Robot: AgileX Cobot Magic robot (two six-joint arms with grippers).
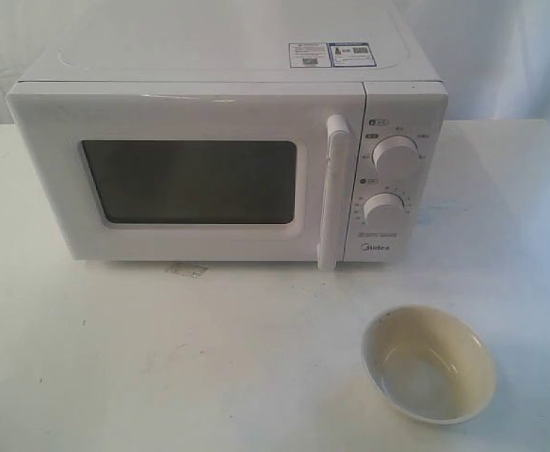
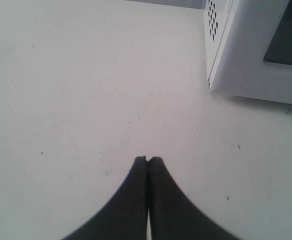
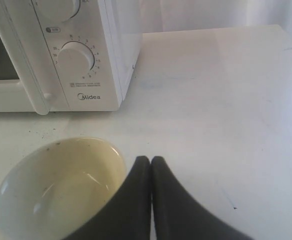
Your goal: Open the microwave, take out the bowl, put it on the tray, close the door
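The white Midea microwave (image 1: 228, 160) stands at the back of the table, its door (image 1: 186, 174) closed, the tall bar handle (image 1: 333, 193) beside two round knobs (image 1: 395, 158). An empty cream bowl (image 1: 428, 363) sits on the bare white tabletop in front of the knob panel, at the front right. Neither gripper shows in the exterior view. My left gripper (image 2: 148, 159) is shut and empty over bare table, near the microwave's vented corner (image 2: 221, 45). Shut as well, my right gripper (image 3: 150, 159) hovers just beside the bowl (image 3: 58, 190), apart from it, facing the knob panel (image 3: 76, 57).
The white table (image 1: 162, 358) carries a small scuff mark (image 1: 186, 270) in front of the microwave. White curtain hangs behind. No tray shows in any view.
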